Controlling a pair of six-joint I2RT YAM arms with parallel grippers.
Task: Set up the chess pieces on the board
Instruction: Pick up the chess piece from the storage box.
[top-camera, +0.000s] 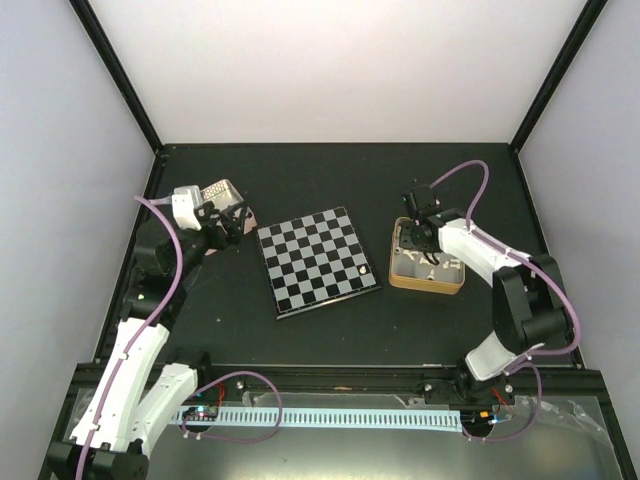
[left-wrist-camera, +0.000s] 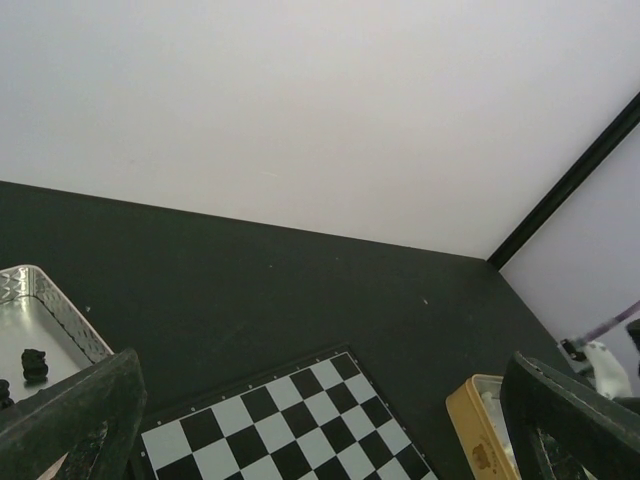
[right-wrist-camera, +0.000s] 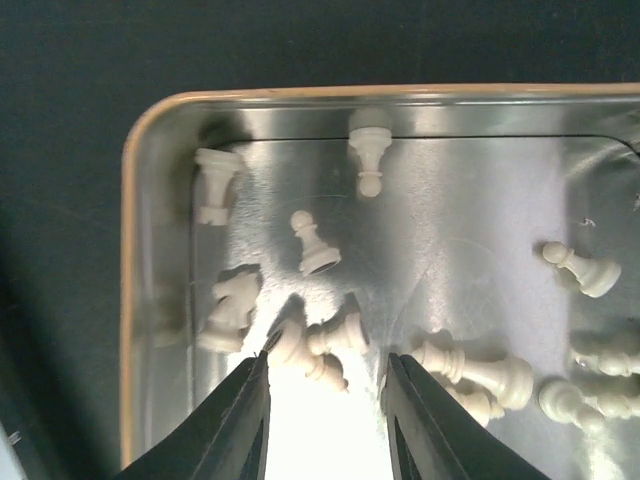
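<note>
The left arm (top-camera: 135, 345) reaches forward over a silver tray (left-wrist-camera: 55, 305), jaws spread wide and empty. Only two black pieces (left-wrist-camera: 34, 365) show at the tray's cut-off edge. The chessboard (top-camera: 318, 262) lies mid-desk (top-camera: 400, 190), with one pale piece (top-camera: 362, 269) near its right edge. The right arm (top-camera: 480, 250) bends down into the tan tin (right-wrist-camera: 130, 300), jaws part-open astride toppled cream chess pieces (right-wrist-camera: 320, 355), not clearly pinching any.

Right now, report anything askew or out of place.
The board sits twisted on the table, with one small pale piece alone near its right edge. The white pieces lie mostly toppled in a jumble inside the tan tin.
</note>
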